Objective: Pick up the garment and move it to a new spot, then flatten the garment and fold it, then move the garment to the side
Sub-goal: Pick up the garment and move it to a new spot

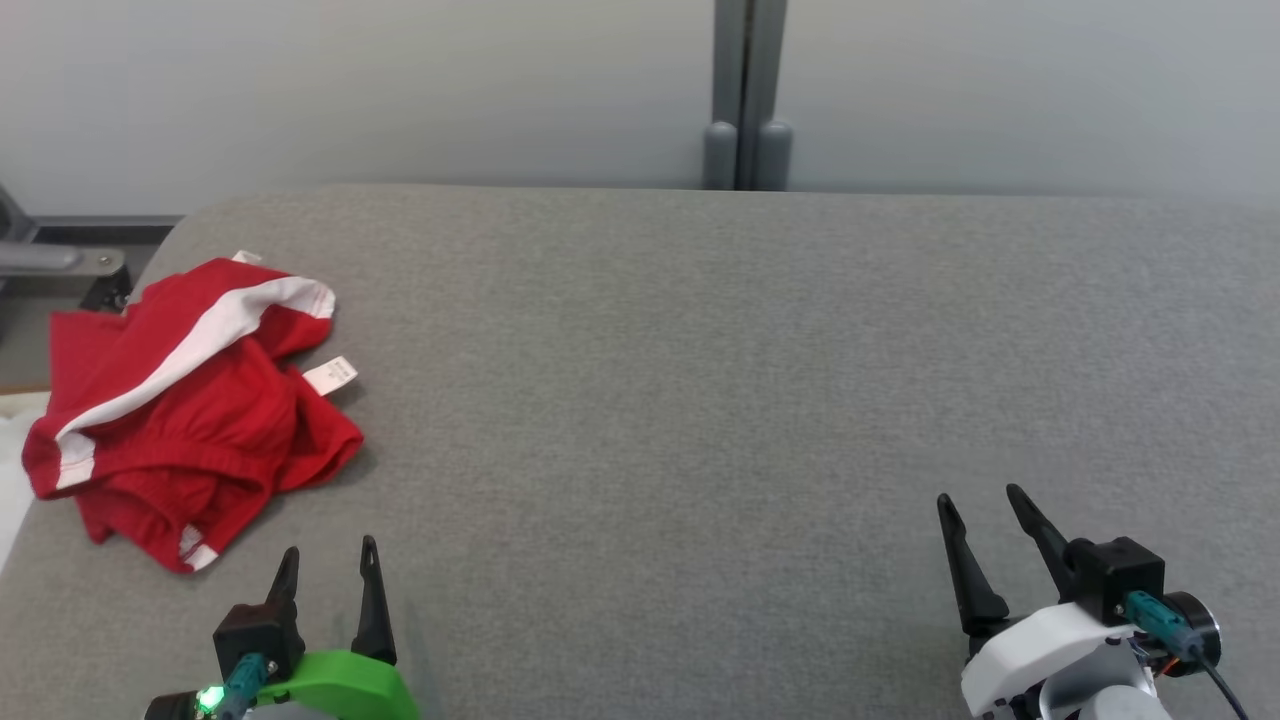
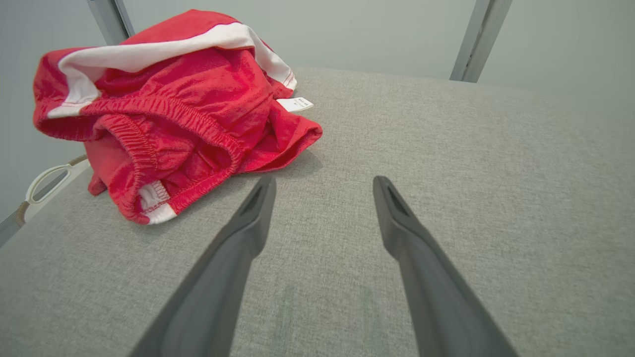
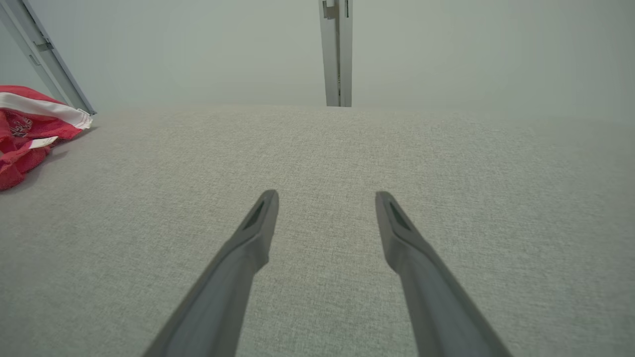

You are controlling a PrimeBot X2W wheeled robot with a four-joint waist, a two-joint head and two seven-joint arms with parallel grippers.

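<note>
The garment (image 1: 190,410) is a crumpled pair of red shorts with white stripes and a white label, lying at the left edge of the grey table (image 1: 700,400). Part of it hangs over that edge. In the left wrist view the garment (image 2: 173,114) sits just ahead and left of the fingertips. My left gripper (image 1: 330,555) (image 2: 322,181) stands open near the front edge, a short way below the garment and not touching it. My right gripper (image 1: 980,495) (image 3: 325,194) is open at the lower right, far from the garment (image 3: 30,134), with nothing between its fingers.
A grey wall with a vertical metal post (image 1: 748,95) rises behind the table. A metal frame part (image 1: 60,260) shows beyond the table's left edge. The table's fabric surface stretches bare from the garment to the right.
</note>
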